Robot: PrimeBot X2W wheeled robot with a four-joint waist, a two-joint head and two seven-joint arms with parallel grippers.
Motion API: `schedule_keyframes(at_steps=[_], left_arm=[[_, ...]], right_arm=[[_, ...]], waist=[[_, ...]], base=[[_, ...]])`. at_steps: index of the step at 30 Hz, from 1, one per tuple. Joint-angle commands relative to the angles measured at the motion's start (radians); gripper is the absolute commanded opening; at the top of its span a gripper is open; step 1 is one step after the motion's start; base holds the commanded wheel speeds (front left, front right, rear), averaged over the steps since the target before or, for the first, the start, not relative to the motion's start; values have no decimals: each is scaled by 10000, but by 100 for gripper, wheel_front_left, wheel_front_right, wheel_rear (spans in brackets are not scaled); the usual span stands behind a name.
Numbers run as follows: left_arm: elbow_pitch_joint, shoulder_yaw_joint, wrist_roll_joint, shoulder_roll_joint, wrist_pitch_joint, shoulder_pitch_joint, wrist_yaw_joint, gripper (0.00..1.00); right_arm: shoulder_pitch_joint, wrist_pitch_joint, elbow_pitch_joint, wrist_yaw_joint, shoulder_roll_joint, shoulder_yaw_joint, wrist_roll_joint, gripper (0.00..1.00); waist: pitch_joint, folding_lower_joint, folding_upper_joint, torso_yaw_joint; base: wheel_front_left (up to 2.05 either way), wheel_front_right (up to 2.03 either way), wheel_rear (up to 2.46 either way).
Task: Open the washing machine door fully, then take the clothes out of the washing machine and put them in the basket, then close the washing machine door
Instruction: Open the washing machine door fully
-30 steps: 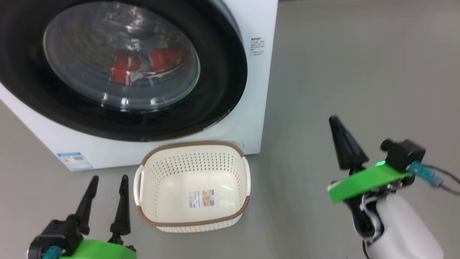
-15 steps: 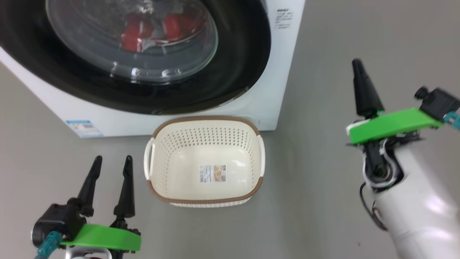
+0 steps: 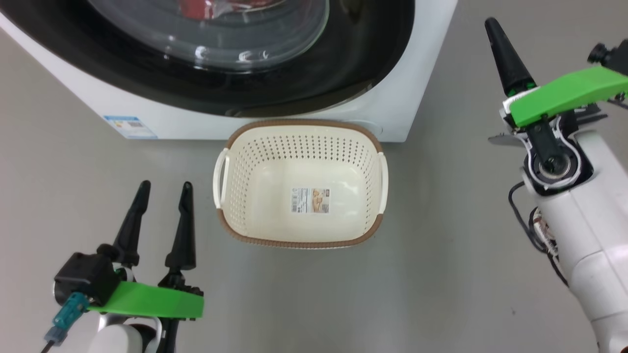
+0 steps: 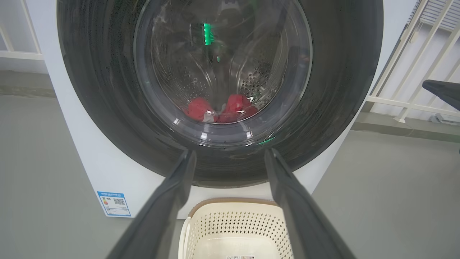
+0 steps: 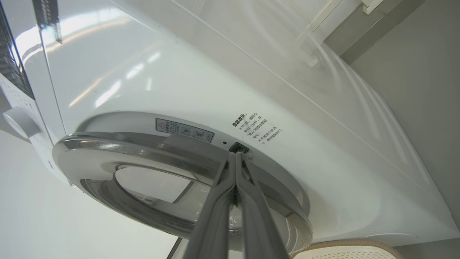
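the washing machine door [image 3: 343,73] is slightly ajar. the clothes [image 4: 230,108] lie behind its clear window at the bottom of the drum, a red bundle with a bit of white. in the head view the machine sits higher and further right than a second ago and less of the window shows. the basket [image 3: 304,122] has slid the same way, so the camera has moved, not the things.

against the basket, the right gripper [image 3: 492,24] has climbed up the frame and is now level with the door's lower right rim. its two fingers are pressed together with nothing between them. in the right wrist view their tips [image 5: 235,154] point at a small dark slot [image 5: 239,147] in the white front just beside the door's chrome edge; i cannot tell whether they touch it.

the left gripper [image 3: 165,185] has kept its place left of the basket, well above the grey floor [image 3: 441,245], fingers well apart and empty.

the basket stands empty on the floor close in front of the machine, below the door, a barcode sticker [image 3: 310,200] on its bottom. a blue label [image 3: 130,126] sits low on the machine's front. the ajar door is between both grippers and the clothes.
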Motion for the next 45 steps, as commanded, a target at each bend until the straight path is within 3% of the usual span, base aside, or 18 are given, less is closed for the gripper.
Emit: schedule_keyframes(at_steps=[1,15,45], left_arm=[[-269,229,-82,134,-120,-242,-54,100],[-64,-269,18,118,-120,-627,-54,100],[304,-696,-77,115,-120,-1142,-54,100]], right_arm=[[-296,125,-196,4,-22,182,157,0],[-1593,2755,-175,4,-191,-836,2901,0],[-3479,5006,1370,4,-467,-1336,2628,0]], waist=[[375,-1,0,265],[956,-1,0,925],[1904,-1,0,1693]], base=[[0,0,0],[0,0,0],[0,0,0]])
